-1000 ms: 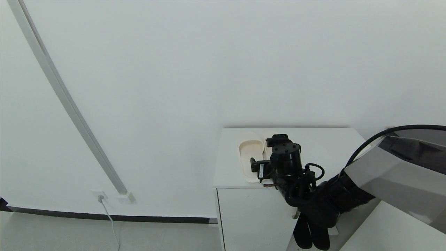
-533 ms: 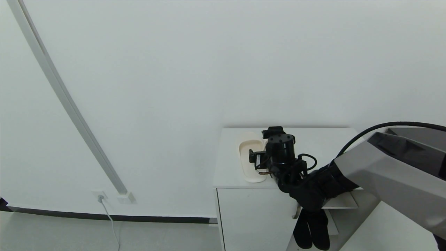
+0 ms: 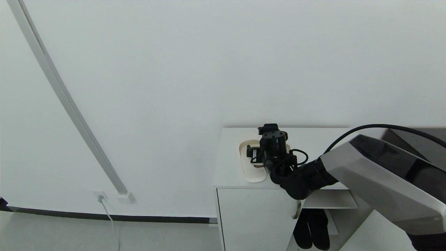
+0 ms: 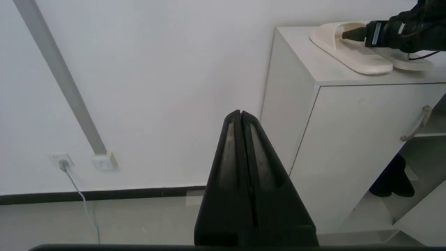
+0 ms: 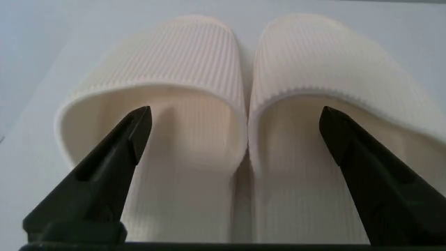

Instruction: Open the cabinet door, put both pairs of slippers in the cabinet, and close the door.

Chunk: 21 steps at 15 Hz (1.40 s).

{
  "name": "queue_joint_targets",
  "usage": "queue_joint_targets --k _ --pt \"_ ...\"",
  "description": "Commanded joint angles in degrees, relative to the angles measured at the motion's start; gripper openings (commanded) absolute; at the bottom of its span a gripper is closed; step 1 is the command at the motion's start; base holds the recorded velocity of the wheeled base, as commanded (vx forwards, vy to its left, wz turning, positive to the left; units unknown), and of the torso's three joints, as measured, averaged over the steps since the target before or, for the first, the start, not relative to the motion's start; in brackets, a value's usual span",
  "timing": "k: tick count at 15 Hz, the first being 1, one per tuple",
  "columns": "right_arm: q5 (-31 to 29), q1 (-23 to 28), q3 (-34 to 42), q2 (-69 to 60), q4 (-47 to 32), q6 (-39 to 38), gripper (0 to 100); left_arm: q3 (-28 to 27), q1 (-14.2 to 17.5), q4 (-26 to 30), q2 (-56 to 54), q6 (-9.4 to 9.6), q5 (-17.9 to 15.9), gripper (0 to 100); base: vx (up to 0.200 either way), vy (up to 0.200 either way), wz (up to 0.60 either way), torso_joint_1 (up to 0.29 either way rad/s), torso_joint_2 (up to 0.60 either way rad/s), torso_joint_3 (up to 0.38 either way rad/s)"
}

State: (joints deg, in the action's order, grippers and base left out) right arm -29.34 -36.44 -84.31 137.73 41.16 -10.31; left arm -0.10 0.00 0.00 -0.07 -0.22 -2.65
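Note:
A pair of cream slippers (image 3: 249, 164) lies side by side on the left of the white cabinet's top (image 3: 324, 146). My right gripper (image 3: 267, 133) hovers over them. In the right wrist view it (image 5: 235, 122) is open, with its fingers (image 5: 111, 167) spread less wide than the two ribbed straps (image 5: 181, 90). The cabinet's right side stands open, and a black pair of slippers (image 3: 310, 230) rests low inside under a shelf (image 3: 329, 200). My left gripper (image 4: 240, 115) is shut on nothing, held well out from the wall.
The cabinet's left door (image 3: 251, 219) is closed, with a handle (image 3: 297, 209) at its edge. The open door panel (image 3: 379, 237) juts out at the lower right. A grey conduit strip (image 3: 62, 94) runs down the wall to a socket with a cable (image 3: 100, 198).
My right arm went farther back over the cabinet top, bringing the gripper above the cream slippers. The black slippers inside show more fully. The left gripper stayed shut and still.

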Motion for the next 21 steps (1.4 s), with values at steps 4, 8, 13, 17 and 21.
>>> queue_joint_targets --k 4,8,13,17,21 --pt "0.0 1.2 -3.8 1.9 -1.0 0.2 0 0.0 0.0 0.0 0.1 -0.04 0.0 0 0.000 0.000 0.00 0.000 0.00 0.000" --pt "0.1 1.3 -3.6 2.0 -1.2 0.2 0 0.0 0.0 0.0 0.1 -0.04 0.0 0 0.000 0.000 0.00 0.000 0.00 0.000" --pt "0.0 1.2 -2.7 0.4 -1.0 0.1 0 0.0 0.0 0.0 0.1 -0.13 0.0 0 0.000 0.000 0.00 0.000 0.00 0.000" --pt "0.4 0.9 6.5 -9.6 -0.9 0.2 0 0.0 0.0 0.0 0.1 -0.13 0.0 0 0.000 0.000 0.00 0.000 0.00 0.000" --pt "8.7 -0.9 28.0 -26.3 3.1 0.1 0 0.0 0.0 0.0 0.1 -0.13 0.0 0 0.000 0.000 0.00 0.000 0.00 0.000"
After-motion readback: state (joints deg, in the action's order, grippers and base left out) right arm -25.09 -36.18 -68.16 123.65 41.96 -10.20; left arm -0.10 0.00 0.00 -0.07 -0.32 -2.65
